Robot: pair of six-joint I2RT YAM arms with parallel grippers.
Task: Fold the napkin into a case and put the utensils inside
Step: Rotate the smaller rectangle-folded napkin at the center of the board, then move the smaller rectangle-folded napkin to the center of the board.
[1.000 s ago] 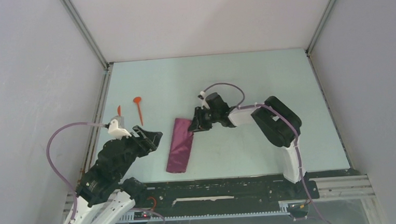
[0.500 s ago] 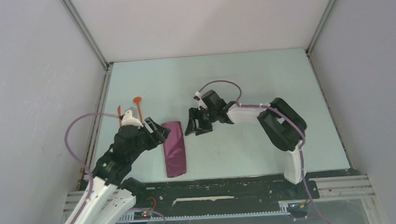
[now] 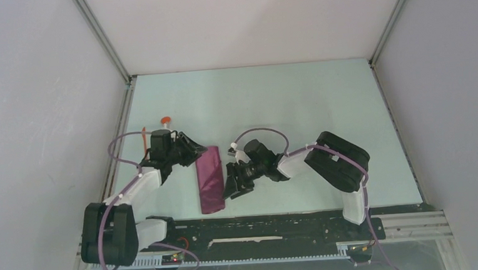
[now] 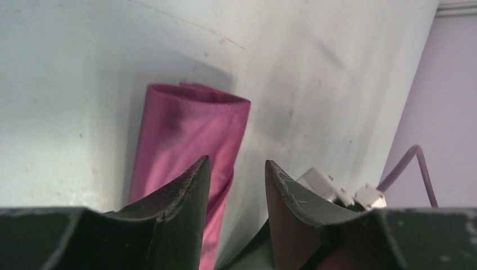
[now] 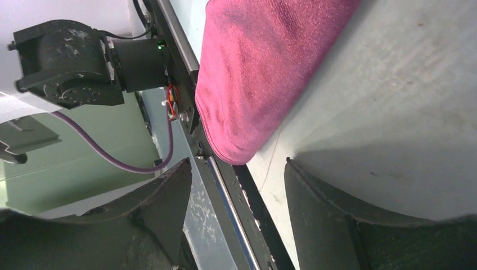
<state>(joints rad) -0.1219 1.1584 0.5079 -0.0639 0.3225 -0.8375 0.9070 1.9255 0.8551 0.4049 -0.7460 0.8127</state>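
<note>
The case (image 3: 209,179) lies folded, long and narrow; folding looks complete. Orange utensils (image 3: 166,120) lie left of the case, not inserted. Left gripper (image 3: 195,153) and right gripper (image 3: 233,188) flank the case, jaws apart, empty.

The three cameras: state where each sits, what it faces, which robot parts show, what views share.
Top external: above and behind the robot, looking down on the table; left arm and right arm show, napkin between them.
Left wrist: on the left arm, looking past its open jaws at the napkin's far end.
Right wrist: on the right arm, looking past its open jaws at the napkin's near end.
Shared: all show the napkin; the wrists see opposite ends.
</note>
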